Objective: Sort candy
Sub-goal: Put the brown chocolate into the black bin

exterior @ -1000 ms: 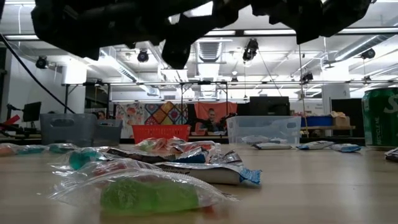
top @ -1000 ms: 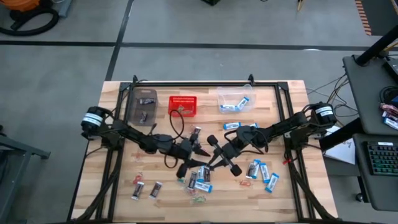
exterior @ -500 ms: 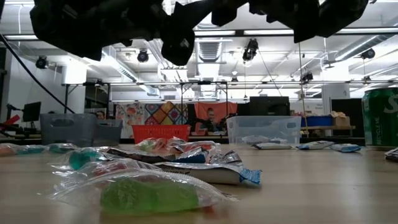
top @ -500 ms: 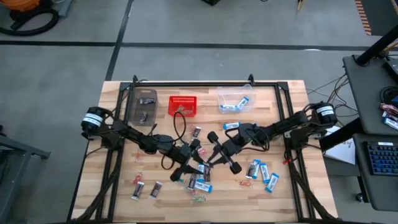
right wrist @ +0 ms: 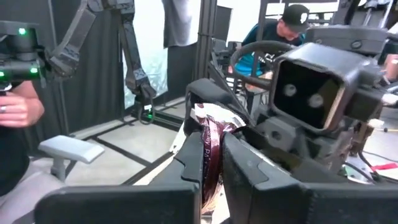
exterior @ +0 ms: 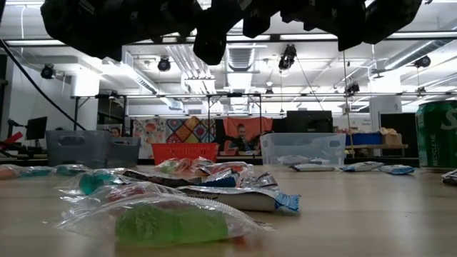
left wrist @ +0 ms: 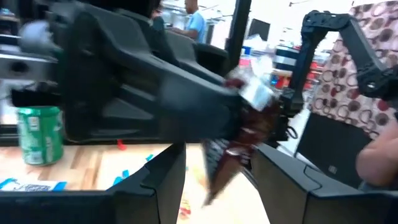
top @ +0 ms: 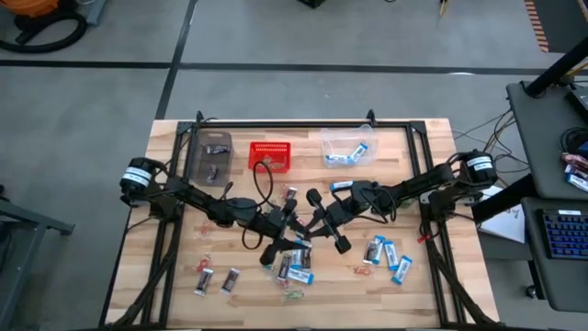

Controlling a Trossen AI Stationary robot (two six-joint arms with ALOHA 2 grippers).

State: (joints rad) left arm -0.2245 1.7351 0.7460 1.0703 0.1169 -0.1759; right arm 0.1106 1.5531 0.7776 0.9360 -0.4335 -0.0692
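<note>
- High view: pale slatted wooden table [top: 413,165] on a grey floor; dark grey plastic bin [top: 209,156], red mesh basket [top: 270,154] and clear plastic bin [top: 347,147] stand along its far edge. The left gripper [top: 292,221] and right gripper [top: 310,223] meet nose to nose mid-table, above a loose heap of small wrapped candy [top: 294,267].
- Low view: workshop with ceiling lights behind. Both arms hang dark overhead; crinkly clear-wrapped sweets lie on the table beneath them.
- Left wrist view: left fingers stand spread, with a dark brown foil-wrapped mini bar [left wrist: 245,134] poking toward the gap, not clamped by them.
- Right wrist view: right gripper [right wrist: 211,163] is pinched tight on that mini bar [right wrist: 210,155], edge-on between its fingers; a person sits beyond.
- Handling, judged: light, crushable, slick foil. Take it across the flat body, not the crimped end.
</note>
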